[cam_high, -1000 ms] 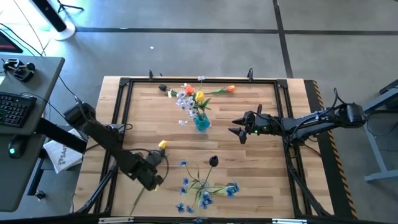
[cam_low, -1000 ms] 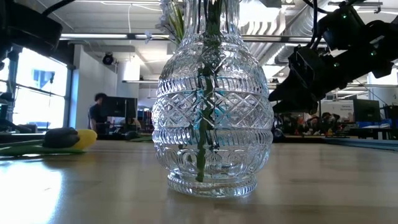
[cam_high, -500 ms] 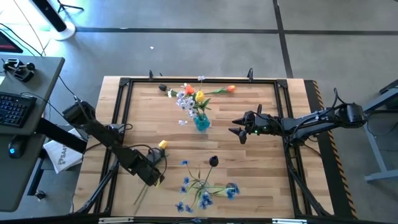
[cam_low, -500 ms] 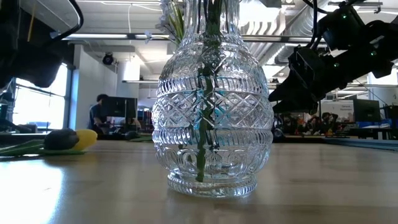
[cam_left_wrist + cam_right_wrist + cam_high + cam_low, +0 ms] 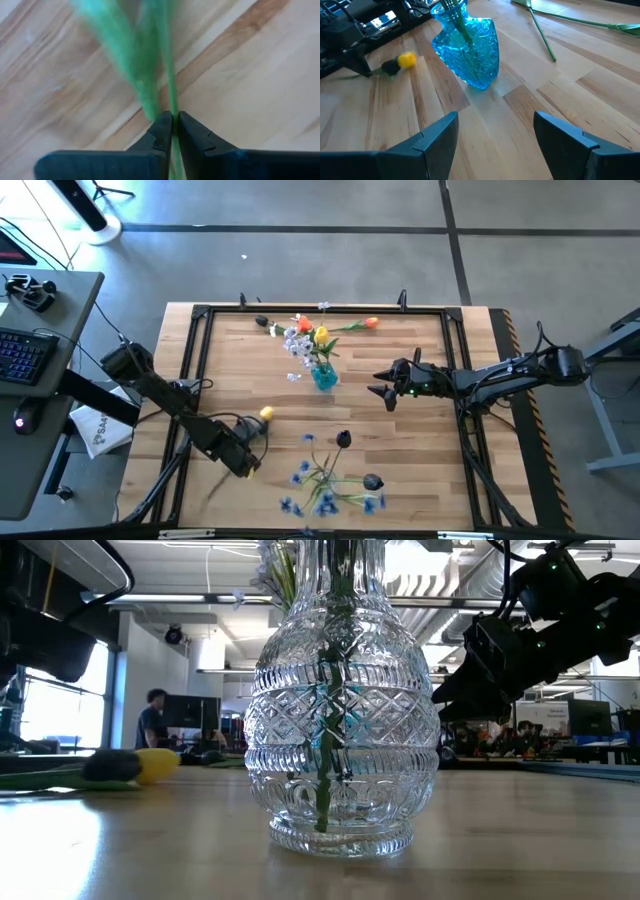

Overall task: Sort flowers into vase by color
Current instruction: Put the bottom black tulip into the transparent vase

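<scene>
**A:** Start with the high view. What do you count around the vases (image 5: 324, 376)?

**B:** You have two vases, a clear glass one on the near side and a blue one near the middle of the table (image 5: 420, 470), with a bunch in it: one yellow tulip (image 5: 321, 335), one orange bloom (image 5: 304, 325) and a white spray (image 5: 296, 344). Beyond the blue vase, toward the far edge, one orange tulip (image 5: 371, 323) lies flat, and one dark bud (image 5: 262, 321) lies to its left. On the near side of the blue vase you can count two dark buds (image 5: 343, 439), and in the clear vase a bunch of blue sprays (image 5: 325, 498) too tangled to number.

**A:** And your two grippers?

**B:** The left gripper (image 5: 249, 465) sits well to the near left of the blue vase, with one yellow tulip head (image 5: 265, 413) just above it. The right gripper (image 5: 381, 383) hangs just right of the blue vase, holding nothing.

**A:** Low view?

**B:** You see the clear vase up close with green stems inside; one yellow tulip lies on the table to its left, and the right gripper (image 5: 470, 690) is to its right. One person (image 5: 152, 720) stands in the room behind.

**A:** Left wrist view?

**B:** Your left fingers (image 5: 162, 135) are pressed together on one thin green stem (image 5: 168, 75); a blurred leaf runs beside it.

**A:** Right wrist view?

**B:** Your right fingers (image 5: 440, 135) stand wide apart and empty, facing the blue vase. Beside the vase lies the yellow tulip head; past it, one long stem (image 5: 542, 32).
</scene>
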You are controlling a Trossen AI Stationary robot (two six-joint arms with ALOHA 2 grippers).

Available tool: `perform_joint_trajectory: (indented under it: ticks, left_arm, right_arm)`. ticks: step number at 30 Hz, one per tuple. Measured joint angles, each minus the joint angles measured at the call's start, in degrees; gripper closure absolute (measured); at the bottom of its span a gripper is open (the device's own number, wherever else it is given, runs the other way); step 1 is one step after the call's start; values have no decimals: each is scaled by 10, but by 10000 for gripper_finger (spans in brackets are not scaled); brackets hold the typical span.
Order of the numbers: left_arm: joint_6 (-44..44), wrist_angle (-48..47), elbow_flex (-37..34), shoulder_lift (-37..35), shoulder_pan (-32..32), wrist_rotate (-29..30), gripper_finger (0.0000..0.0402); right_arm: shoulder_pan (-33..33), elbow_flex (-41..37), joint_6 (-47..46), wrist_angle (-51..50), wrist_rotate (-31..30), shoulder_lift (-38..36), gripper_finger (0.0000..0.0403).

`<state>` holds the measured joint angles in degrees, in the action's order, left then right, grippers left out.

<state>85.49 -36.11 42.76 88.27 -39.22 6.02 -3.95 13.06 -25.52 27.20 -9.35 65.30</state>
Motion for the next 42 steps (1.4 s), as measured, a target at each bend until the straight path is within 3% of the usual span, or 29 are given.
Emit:
perform_joint_trajectory:
  ticks: [9, 15, 20, 24, 27, 32, 37, 42]
  left_arm:
    - [-94, 52, 0, -19, 0, 79, 400]
    - [-183, 80, 0, -100, -9, 224, 401]
    - [-378, 188, 0, -169, -8, 379, 401]
    - [-603, 358, 0, -195, 9, 431, 401]
    - [-772, 512, 0, -198, 30, 407, 401]
    - [-939, 673, 1, -197, 76, 278, 401]
    - [-980, 748, 1, -196, 123, 164, 401]
    - [-982, 793, 1, -188, 160, 103, 401]
  right_arm:
    - [16, 0, 1, 15, -11, 0, 149]
    - [77, 0, 54, 89, -24, 0, 149]
    - [128, 0, 103, 181, -22, 0, 149]
    - [155, 1, 134, 250, -23, 0, 149]
    - [167, 23, 152, 260, -22, 0, 149]
    - [178, 97, 187, 211, 5, 0, 149]
    - [180, 183, 205, 99, 10, 0, 149]
    - [174, 261, 215, -11, 10, 0, 149]
